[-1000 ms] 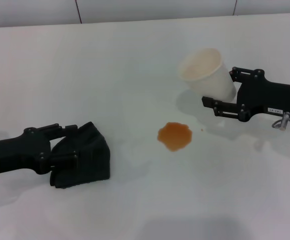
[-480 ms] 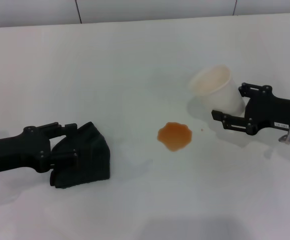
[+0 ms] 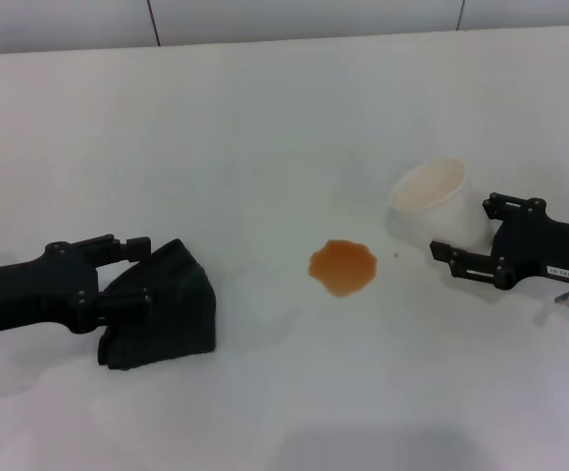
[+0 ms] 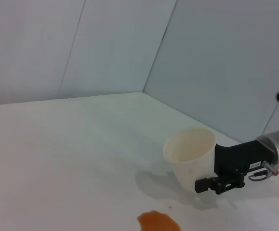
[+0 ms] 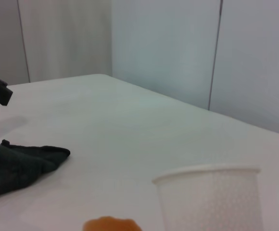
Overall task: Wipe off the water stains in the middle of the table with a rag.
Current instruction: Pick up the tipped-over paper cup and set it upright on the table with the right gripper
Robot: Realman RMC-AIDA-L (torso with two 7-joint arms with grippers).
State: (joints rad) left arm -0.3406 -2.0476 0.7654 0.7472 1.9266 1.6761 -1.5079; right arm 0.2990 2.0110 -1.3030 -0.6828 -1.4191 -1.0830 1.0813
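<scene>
At table (image 3: 265,118) left, the left gripper (image 3: 132,280) is clamped on the rag (image 3: 167,319), which rests on the surface. Water stains (image 3: 342,267) lie mid-table, apart from the rag. At right, the right gripper (image 3: 466,240) grips an upright paper cup (image 3: 432,201).

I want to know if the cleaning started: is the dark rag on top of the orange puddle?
No, the rag lies by the left end effector, well apart from the water stains, which sit uncovered on the table.
</scene>
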